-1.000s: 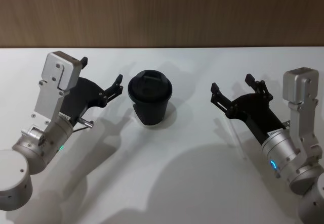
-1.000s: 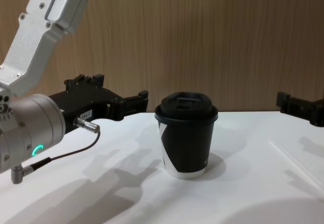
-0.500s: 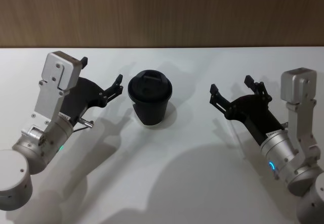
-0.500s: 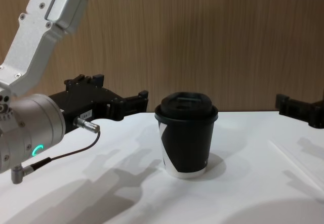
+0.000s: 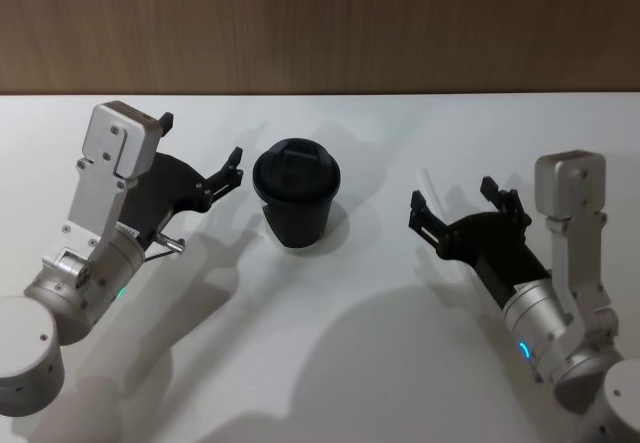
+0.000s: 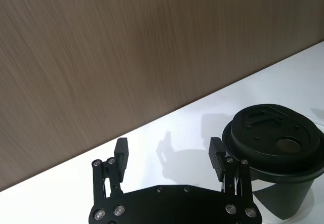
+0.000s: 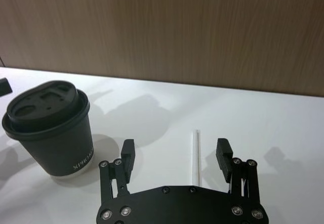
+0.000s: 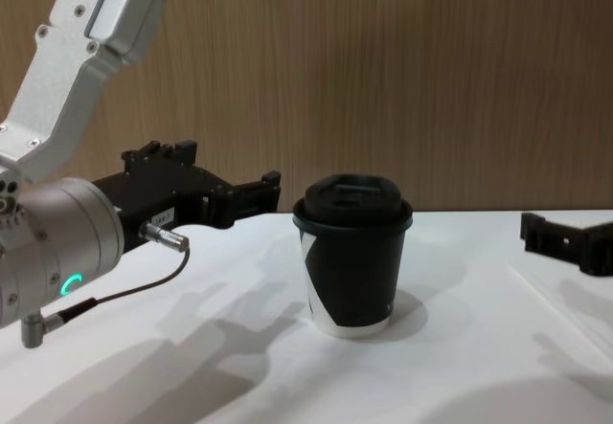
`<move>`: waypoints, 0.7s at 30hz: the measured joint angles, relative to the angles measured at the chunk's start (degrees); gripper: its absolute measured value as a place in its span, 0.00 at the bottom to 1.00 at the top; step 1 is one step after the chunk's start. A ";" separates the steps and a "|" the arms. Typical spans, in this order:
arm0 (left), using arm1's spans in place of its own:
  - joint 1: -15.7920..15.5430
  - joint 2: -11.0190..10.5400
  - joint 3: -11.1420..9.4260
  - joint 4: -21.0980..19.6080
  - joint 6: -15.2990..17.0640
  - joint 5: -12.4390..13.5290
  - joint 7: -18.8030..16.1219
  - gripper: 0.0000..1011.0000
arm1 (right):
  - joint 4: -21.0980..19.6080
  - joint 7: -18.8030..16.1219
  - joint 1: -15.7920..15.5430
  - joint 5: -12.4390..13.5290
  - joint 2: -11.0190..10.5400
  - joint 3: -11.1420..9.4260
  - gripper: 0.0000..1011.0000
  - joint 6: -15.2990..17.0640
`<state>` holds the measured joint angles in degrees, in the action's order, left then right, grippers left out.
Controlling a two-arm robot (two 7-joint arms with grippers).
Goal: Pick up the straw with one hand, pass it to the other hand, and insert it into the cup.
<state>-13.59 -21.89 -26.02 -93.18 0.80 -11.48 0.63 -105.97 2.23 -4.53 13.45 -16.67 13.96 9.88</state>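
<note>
Your right tool (image 7: 175, 148) hangs wide open above the thin white plastic straw (image 7: 195, 157), I think to pinch it, while your left tool (image 5: 200, 138), also wide, hovers near the black lidded paper cup (image 5: 296, 191).

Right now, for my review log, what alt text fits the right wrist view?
The open right tool faces the straw, which lies flat on the white table and is seen between the tool's two fingers. A black cup with its lid on stands upright off to one side, with a wooden wall behind.
</note>
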 joint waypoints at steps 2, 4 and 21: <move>0.00 0.00 0.00 0.00 0.00 0.00 0.00 0.99 | -0.34 0.46 -0.36 -0.27 0.12 0.06 0.99 0.54; 0.00 0.00 0.00 0.00 0.00 0.00 0.00 0.99 | -0.92 1.14 -1.03 -0.68 0.32 0.13 0.99 1.34; 0.00 -0.01 0.00 0.00 0.00 0.00 0.00 0.99 | -2.71 1.78 -3.83 -2.11 -0.64 -1.14 0.99 4.16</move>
<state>-13.59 -21.90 -26.03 -93.18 0.79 -11.48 0.63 -108.68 4.02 -8.36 11.34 -17.30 12.82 14.05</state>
